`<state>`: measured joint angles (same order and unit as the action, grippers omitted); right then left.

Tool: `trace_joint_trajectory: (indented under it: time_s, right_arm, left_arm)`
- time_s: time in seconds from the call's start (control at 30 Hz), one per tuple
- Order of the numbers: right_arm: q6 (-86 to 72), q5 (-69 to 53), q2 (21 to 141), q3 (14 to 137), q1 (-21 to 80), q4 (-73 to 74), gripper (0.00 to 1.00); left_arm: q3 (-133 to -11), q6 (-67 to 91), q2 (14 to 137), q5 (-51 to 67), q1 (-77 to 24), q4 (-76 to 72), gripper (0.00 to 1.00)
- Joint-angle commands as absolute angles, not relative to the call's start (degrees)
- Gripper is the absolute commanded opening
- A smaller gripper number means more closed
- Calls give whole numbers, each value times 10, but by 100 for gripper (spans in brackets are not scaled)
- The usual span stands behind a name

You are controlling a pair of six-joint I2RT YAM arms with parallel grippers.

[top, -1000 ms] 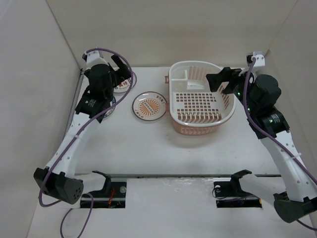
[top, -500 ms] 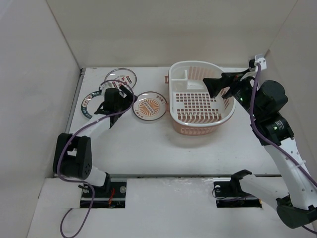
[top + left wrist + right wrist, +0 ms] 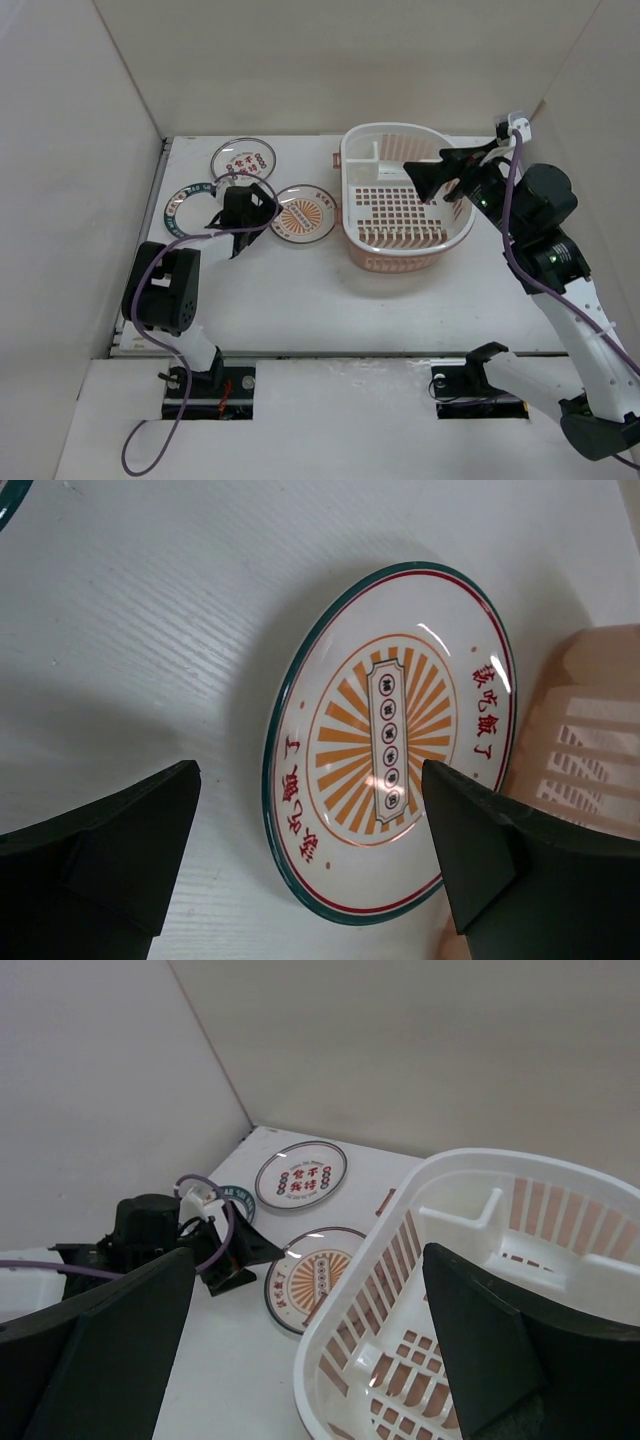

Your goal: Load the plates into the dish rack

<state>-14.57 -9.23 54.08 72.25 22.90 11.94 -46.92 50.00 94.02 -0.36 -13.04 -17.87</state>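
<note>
Swinging rightward since the earlier frame, the left claw (image 3: 310,780) is gaping wide toward the sunburst plate (image 3: 302,213), which is lying centre-frame just beside the dish rack (image 3: 405,252). It is reaching; next it probably needs a finger under the rim.

Dish rack: the salmon-pink-sided, white-rimmed plastic dish rack (image 3: 400,262) sits right of centre on the white table (image 3: 300,300), towards the far edge.
Sunburst plate: the round white plate with orange sunburst centre (image 3: 303,213) lies just left of the rack.
Red-character plate: the round white plate with red characters (image 3: 243,159) lies behind and left of it.
Green-rimmed plate: the round dark-green-rimmed plate (image 3: 180,207) lies furthest left, in front of the red-character plate.
Left gripper (image 3: 258,218): between the green-rimmed and sunburst plates.
Right gripper (image 3: 425,180): above the rack's right half.
</note>
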Motion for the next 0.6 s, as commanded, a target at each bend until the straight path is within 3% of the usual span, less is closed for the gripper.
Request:
trace_joint_trajectory:
  time_s: [0.0, 0.17, 0.33, 0.37, 0.43, 0.57]
  right_arm:
    - [-147, -105, 535, 725, 236, 80, 100]
    - [-147, -105, 540, 725, 242, 75, 100]
    - [-142, -105, 547, 720, 242, 75, 100]
    - [-142, -105, 547, 720, 242, 75, 100]
    - [-142, -105, 547, 720, 242, 75, 100]
    - [-142, -105, 553, 720, 247, 69, 100]
  left_arm:
    - [-461, 499, 945, -15, -130, -214, 89]
    - [-449, 494, 975, -9, -130, -243, 79]
    - [-431, 500, 987, 11, -130, -286, 58]
    - [-431, 500, 987, 11, -130, -287, 58]
    - [-425, 500, 987, 11, -130, -294, 48]
    - [-442, 500, 992, 18, -130, -273, 46]
